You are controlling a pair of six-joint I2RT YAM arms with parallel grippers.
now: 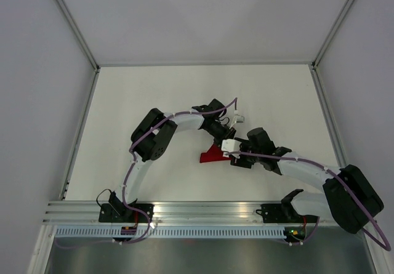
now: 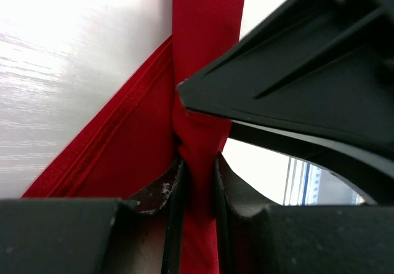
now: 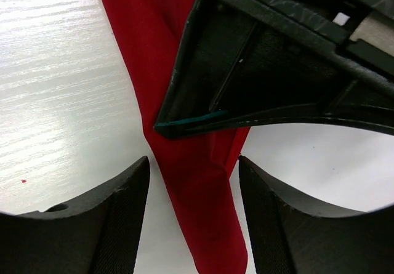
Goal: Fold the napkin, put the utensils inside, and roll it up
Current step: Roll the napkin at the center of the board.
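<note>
The red napkin [image 1: 212, 156] lies partly folded, with a wide flap spread out, on the white table between the two arms. My left gripper [image 1: 225, 133] is shut on it. In the left wrist view the cloth [image 2: 203, 71] is pinched tight between the fingers of that gripper [image 2: 197, 164]. My right gripper [image 1: 233, 153] stands open. Its fingers [image 3: 120, 215] straddle the rolled end of the napkin [image 3: 197, 194] without touching it, with table showing on both sides of that gripper [image 3: 193, 169]. No utensils show in any view.
The white table [image 1: 154, 95] has walls on three sides and a metal rail [image 1: 203, 212] along the near edge. The two grippers crowd each other. A black finger of the other arm [image 3: 277, 71] hangs over the cloth in the right wrist view.
</note>
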